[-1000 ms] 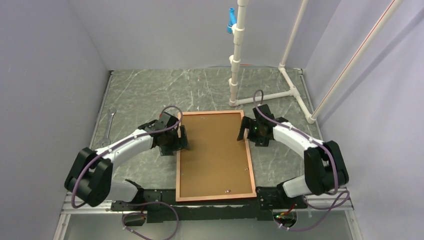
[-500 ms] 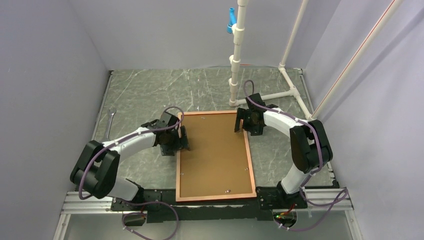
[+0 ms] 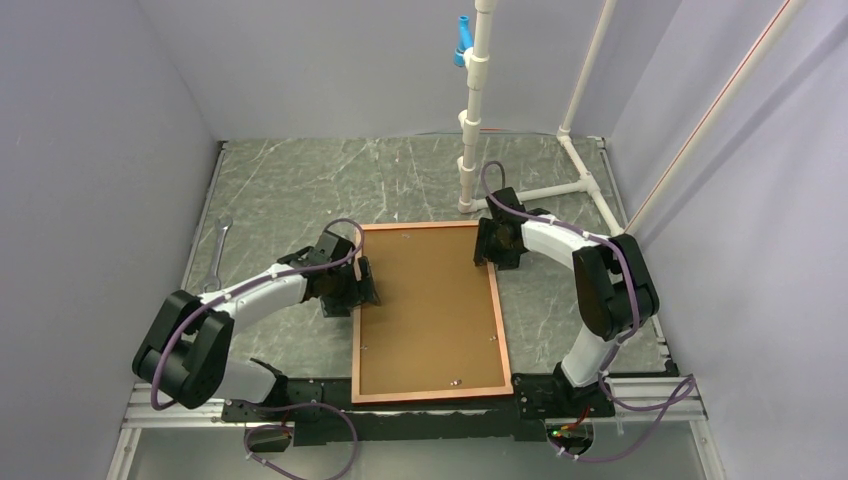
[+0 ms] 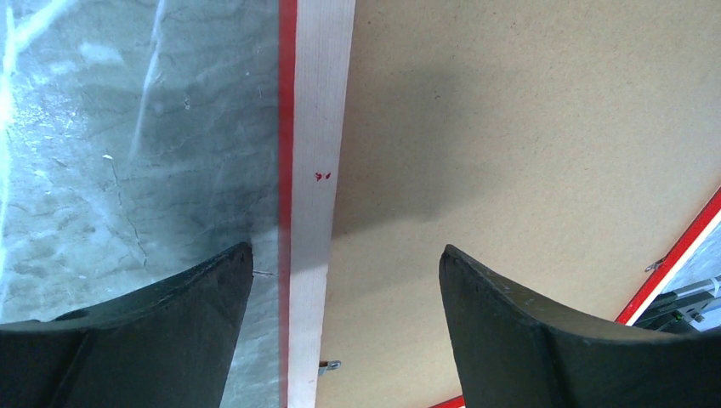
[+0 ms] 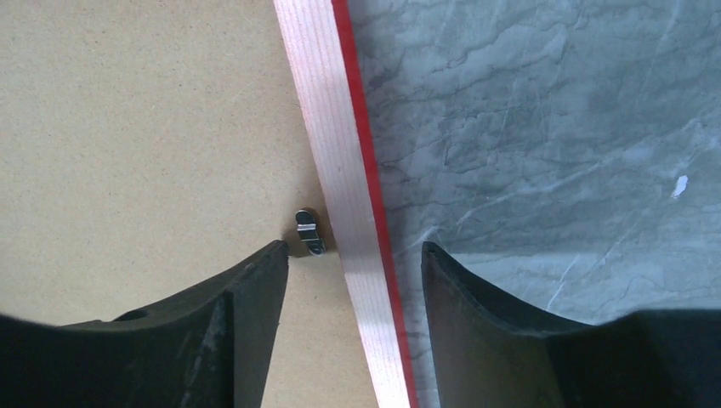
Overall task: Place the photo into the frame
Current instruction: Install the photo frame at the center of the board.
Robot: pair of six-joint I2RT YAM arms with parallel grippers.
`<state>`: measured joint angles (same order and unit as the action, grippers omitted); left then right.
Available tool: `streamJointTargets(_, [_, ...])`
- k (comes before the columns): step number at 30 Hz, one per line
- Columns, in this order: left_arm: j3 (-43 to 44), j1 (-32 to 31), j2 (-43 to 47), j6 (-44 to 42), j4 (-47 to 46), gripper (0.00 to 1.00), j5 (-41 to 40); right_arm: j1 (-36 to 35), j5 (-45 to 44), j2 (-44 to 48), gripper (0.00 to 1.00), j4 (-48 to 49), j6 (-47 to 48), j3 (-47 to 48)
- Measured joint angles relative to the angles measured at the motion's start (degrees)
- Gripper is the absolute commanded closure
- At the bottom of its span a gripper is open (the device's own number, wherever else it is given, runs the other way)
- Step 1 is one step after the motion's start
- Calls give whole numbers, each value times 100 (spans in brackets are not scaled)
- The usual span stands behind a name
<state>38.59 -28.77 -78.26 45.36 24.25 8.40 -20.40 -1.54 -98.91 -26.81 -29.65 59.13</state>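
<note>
The frame [image 3: 356, 335] lies flat in the middle of the table with its orange-brown face up. The brown backing board [image 3: 430, 310] fills it. The photo is not visible in any view. My left gripper [image 3: 362, 285] is open and straddles the frame's left rail [image 4: 319, 127], one finger over the table and one over the board [image 4: 510, 127]. My right gripper [image 3: 487, 245] is open and straddles the right rail [image 5: 327, 127] near the far end. Its inner fingertip [image 5: 255, 280] is next to a small metal clip [image 5: 309, 231].
A wrench [image 3: 217, 250] lies at the table's left edge. A white PVC pipe stand [image 3: 470, 130] rises just beyond the frame's far right corner, with pipes [image 3: 590, 190] running along the table to the right. Walls close in the left, back and right.
My right gripper has moved along the right rail toward the frame's far end. My left gripper has barely shifted on the left rail.
</note>
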Motion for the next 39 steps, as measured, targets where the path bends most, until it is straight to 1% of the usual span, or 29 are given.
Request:
streamJointTargets(2, [0,-11,-11,2,-11,16,0,-33,-15,-17,52,22,-26,17])
streamJointTargets(5, [0,-26,-35,13,-63,15,17,-81,-44,-74,57,48,-50,92])
streamJointTargets(8, [7,-39,-70,15,-105,16,33,-87,-107,-87,64,70,-52,105])
streamJointTargets(10, [28,-39,-101,17,-101,16,35,-87,-155,-87,71,76,-57,105])
streamJointTargets(12, [68,-46,-155,20,-109,16,50,-74,-232,-83,82,81,-63,109])
streamJointTargets(16, [98,-52,-203,37,-136,16,81,-68,-264,-79,99,50,-28,116])
streamJointTargets(24, [98,-59,-179,35,-133,15,79,-79,-275,-66,100,66,-31,111])
streamJointTargets(25, [98,-61,-179,35,-133,14,79,-79,-273,-57,94,74,-28,103])
streamJointTargets(26, [96,-61,-173,33,-133,14,79,-79,-267,-37,80,94,-26,81])
streamJointTargets(28, [96,-66,-168,28,-136,13,79,-79,-245,-2,56,133,-17,46])
streamJointTargets(31, [98,-68,-160,-4,-131,13,79,-87,-133,85,29,162,-61,-4])
streamJointTargets(32, [103,-66,-160,-24,-127,13,79,-90,-81,138,23,160,-94,-15])
streamJointTargets(35, [160,-63,-162,-109,-33,12,48,-105,105,374,13,160,-140,-22])
streamJointTargets(39, [332,20,-280,-251,162,13,-48,-118,326,667,8,162,-188,-22])
